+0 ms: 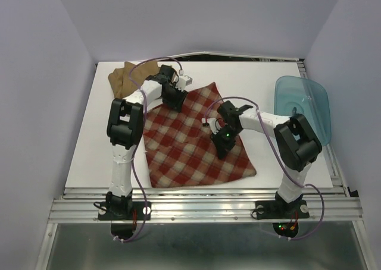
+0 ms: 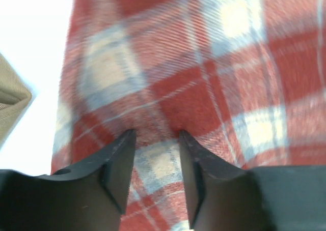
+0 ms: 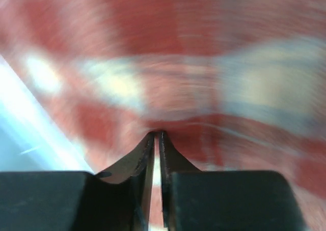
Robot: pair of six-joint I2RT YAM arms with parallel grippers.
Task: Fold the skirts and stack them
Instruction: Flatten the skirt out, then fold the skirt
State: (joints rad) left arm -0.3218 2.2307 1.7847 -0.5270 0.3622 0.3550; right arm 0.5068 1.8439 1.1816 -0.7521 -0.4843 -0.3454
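Item 1: red-and-cream plaid skirt [image 1: 190, 148], spread flat at the centre of the white table [image 1: 89, 157]. The left end effector [image 1: 174, 96] is at the skirt's 11 o'clock corner, released, jaws parted over the cloth. The right end effector [image 3: 157, 134] is just toward 3 o'clock from the skirt's middle, shut and empty over the plaid. Item 2: tan-brown skirt [image 1: 122, 77], crumpled at the table's 11 o'clock corner. Item 3: translucent blue plastic tub [image 1: 309, 106], at 2 o'clock on the table's right edge, well apart from both skirts, which lie on the table outside it.
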